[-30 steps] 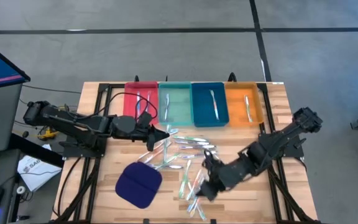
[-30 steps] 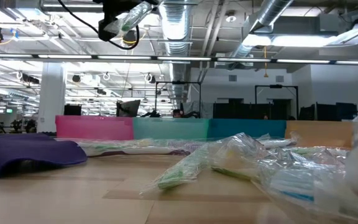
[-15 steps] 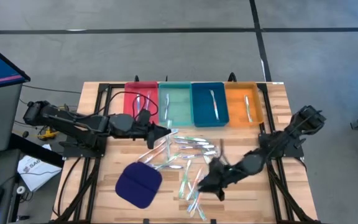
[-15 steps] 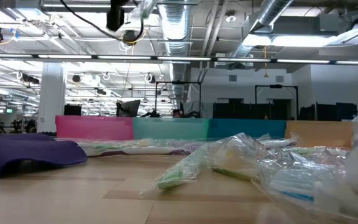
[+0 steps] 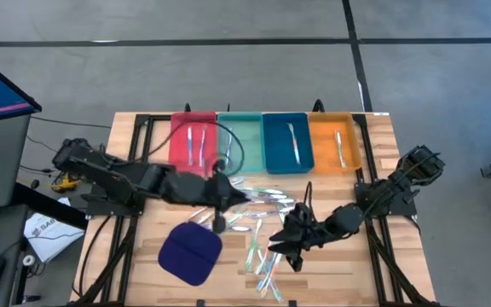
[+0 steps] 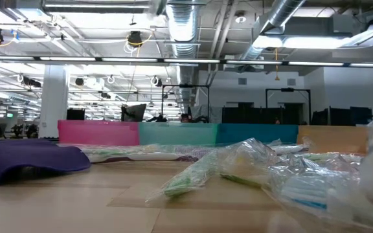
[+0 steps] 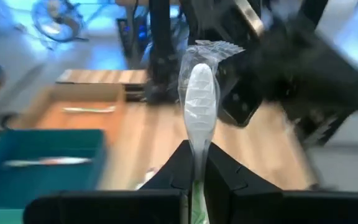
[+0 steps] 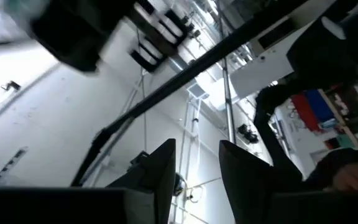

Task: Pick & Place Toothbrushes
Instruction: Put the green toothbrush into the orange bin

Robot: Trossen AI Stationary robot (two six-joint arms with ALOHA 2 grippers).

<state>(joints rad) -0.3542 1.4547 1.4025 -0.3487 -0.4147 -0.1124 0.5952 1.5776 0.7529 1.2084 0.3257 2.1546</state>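
Observation:
My left gripper (image 5: 227, 198) hangs above the middle of the table, shut on one wrapped toothbrush (image 7: 199, 99), white with a green end. It is above the top of the low view. More wrapped toothbrushes (image 5: 258, 223) lie loose on the wood, also in the low view (image 6: 238, 165). My right gripper (image 5: 278, 247) is over the near right part of that pile, tipped upward, open, with nothing between its fingers (image 8: 160, 168). The red (image 5: 180, 141), teal (image 5: 244, 145), blue (image 5: 280, 145) and orange (image 5: 324, 145) trays at the far edge each hold toothbrushes. My left gripper pinches the wrapped toothbrush between its two fingertips (image 7: 180, 163), partway along its handle (image 7: 197, 152). The brush lies along the fingers, its white end (image 7: 199, 87) sticking out ahead of them. It is lifted clear of the table.
A dark blue cloth pad (image 5: 190, 253) lies near the front left of the pile, also at the low view's left (image 6: 24, 162). Black frame rails run along both sides of the table (image 5: 373, 256). A cable (image 5: 233, 149) loops over the teal tray.
My left gripper has risen with the toothbrush, leaving the top of the low view, has rolled about its own line, and has drifted toward the table's near edge. My right gripper has risen a little and tipped from pointing down to pointing upward.

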